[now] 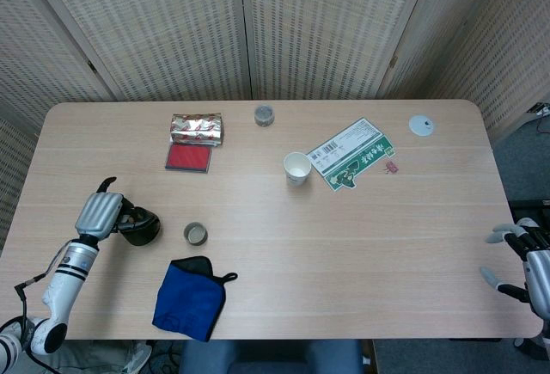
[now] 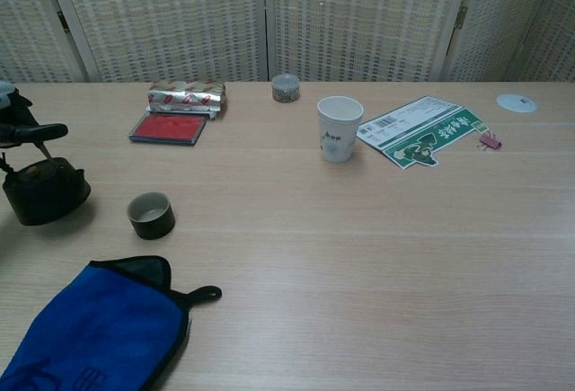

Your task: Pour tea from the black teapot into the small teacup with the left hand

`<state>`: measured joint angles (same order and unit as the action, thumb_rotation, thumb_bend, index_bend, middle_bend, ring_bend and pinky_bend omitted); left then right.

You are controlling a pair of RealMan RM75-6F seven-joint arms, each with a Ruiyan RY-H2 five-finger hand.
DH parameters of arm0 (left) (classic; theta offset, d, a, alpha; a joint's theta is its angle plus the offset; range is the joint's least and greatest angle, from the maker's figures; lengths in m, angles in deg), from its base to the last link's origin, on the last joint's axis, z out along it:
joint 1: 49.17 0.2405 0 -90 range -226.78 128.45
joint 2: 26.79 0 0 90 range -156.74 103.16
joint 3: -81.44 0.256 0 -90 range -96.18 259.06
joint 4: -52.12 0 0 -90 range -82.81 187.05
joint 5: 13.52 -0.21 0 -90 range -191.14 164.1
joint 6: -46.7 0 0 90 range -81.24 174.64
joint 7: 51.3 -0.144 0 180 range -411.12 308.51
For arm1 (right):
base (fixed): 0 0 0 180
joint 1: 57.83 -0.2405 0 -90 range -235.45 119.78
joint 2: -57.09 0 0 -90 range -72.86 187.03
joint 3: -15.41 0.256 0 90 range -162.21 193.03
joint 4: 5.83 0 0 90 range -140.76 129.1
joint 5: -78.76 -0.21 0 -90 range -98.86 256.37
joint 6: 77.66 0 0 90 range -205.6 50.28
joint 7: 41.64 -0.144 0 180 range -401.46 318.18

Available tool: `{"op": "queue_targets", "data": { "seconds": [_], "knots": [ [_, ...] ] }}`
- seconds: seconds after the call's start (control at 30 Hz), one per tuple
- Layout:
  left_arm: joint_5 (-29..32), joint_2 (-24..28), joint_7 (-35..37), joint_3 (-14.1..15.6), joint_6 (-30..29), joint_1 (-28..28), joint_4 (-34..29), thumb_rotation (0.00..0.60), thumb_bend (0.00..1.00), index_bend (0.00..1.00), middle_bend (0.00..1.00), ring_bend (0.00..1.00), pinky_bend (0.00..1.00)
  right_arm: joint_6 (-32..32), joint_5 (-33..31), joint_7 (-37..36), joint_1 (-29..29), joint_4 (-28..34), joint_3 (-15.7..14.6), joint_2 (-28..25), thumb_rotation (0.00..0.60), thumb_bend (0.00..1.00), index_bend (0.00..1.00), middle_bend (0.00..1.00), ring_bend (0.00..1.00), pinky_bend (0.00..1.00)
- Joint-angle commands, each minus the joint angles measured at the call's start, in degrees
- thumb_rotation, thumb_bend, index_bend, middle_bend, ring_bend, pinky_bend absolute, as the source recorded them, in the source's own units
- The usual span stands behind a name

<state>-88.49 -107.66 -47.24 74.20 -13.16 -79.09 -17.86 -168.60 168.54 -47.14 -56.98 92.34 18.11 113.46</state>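
Your left hand point(image 1: 101, 211) grips the black teapot point(image 1: 137, 225) from the side, tilted with its long axis toward the small teacup point(image 1: 195, 234); your right hand point(image 1: 526, 264) rests open.

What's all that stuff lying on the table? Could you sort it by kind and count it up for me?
Teapot: 1, black teapot, at the left hand
Cups: 2, small teacup, paper cup
Cloth: 1, blue cloth
Packets and boxes: 3, foil packet, red box, green packet
Small jar: 1
White disc: 1
Pink clip: 1
Total: 10
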Motion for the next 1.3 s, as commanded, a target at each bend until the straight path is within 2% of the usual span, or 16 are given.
{"op": "queue_targets", "data": {
  "seconds": [0.03, 0.1, 0.33, 0.63, 0.7, 0.8, 0.87, 1.3],
  "knots": [
    [0.82, 0.32, -1.39, -0.51, -0.8, 0.47, -0.85, 0.109, 0.11, 1.0, 1.0, 0.89, 0.17, -0.11, 0.08, -0.04, 0.02, 0.0, 0.0, 0.02, 0.6, 0.14, 0.42, 0.33, 0.27, 0.27],
    [1.52, 0.25, -2.36, -0.95, -1.53, 0.76, -1.34, 0.112, 0.12, 1.0, 1.0, 0.9, 0.21, -0.23, 0.13, -0.08, 0.08, -0.02, -0.01, 0.03, 0.6, 0.14, 0.42, 0.33, 0.27, 0.27],
    [3.42, -1.15, -7.09, -2.27, -4.58, 1.48, -1.77, 0.191, 0.17, 1.0, 1.0, 0.94, 0.37, -0.68, 0.27, -0.37, 0.39, -0.14, -0.13, 0.04, 0.6, 0.14, 0.42, 0.33, 0.27, 0.27],
    [4.24, -1.92, -9.37, -3.2, -6.1, 1.66, -2.1, 0.282, 0.24, 1.0, 1.0, 0.95, 0.47, -0.96, 0.35, -0.67, 0.61, -0.31, -0.2, 0.06, 0.6, 0.14, 0.42, 0.33, 0.27, 0.27],
    [4.03, -2.02, -9.39, -3.34, -6.54, 1.68, -2.04, 0.336, 0.27, 1.0, 1.0, 0.95, 0.48, -0.93, 0.34, -0.71, 0.59, -0.37, -0.19, 0.11, 0.6, 0.14, 0.42, 0.33, 0.27, 0.27],
    [3.65, -1.99, -9.22, -3.47, -7.02, 1.72, -2.14, 0.461, 0.31, 1.0, 1.0, 0.96, 0.51, -0.76, 0.33, -0.79, 0.51, -0.48, -0.19, 0.16, 0.6, 0.14, 0.42, 0.33, 0.27, 0.27],
    [3.26, -1.84, -9.05, -3.46, -7.28, 1.74, -2.39, 0.502, 0.33, 1.0, 1.0, 0.96, 0.52, -0.67, 0.35, -0.81, 0.47, -0.53, -0.2, 0.2, 0.6, 0.14, 0.42, 0.33, 0.27, 0.27],
    [0.37, -0.33, -9.43, -2.89, -8.9, 1.78, -5.99, 0.482, 0.35, 1.0, 1.0, 0.96, 0.54, -0.62, 0.41, -1.11, 0.47, -0.86, -0.26, 0.35, 0.6, 0.14, 0.42, 0.33, 0.27, 0.27]
  ]
}}
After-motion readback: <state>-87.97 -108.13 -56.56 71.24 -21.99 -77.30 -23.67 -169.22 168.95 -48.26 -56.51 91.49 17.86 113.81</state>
